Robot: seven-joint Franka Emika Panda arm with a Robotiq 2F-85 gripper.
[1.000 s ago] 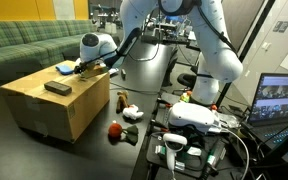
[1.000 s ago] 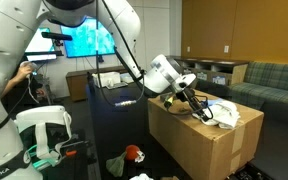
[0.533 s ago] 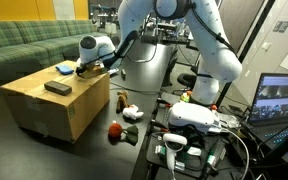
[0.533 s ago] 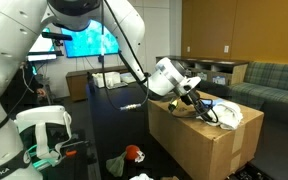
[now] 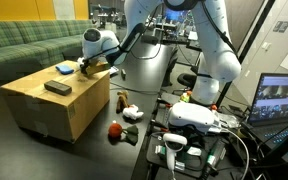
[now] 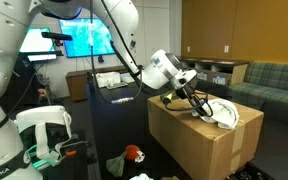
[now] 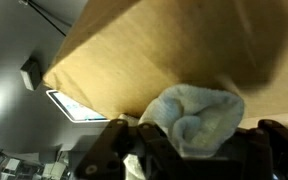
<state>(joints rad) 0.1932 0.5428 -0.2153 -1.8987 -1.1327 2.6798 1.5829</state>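
— One pincer [image 7: 197, 138] to log, low centre of the wrist view. State?
— Found nearly shut, clamped; dark fingers [image 7: 119, 150] noted either side of a bunched pale-blue cloth [image 7: 196, 112].
— Location of the cloth?
— Lying on top of the cardboard box [image 7: 164, 50], in the lower middle of that view. Seen also in an exterior view [image 5: 64, 69], left of centre, just beside the pincer [image 5: 85, 68], near the box's far edge.
— Anything else on the box?
— Noted: a dark flat object [image 5: 56, 87], lower left of the cloth and well apart from it. Behind, upper left, a green sofa [image 5: 19, 40].
— Step in hand?
— Judged as closed for a grasp, lift not yet made.
— Requirements for the next move?
— Staying shut on the cloth, then lifting straight off the cardboard; otherwise, risk of dropping it.
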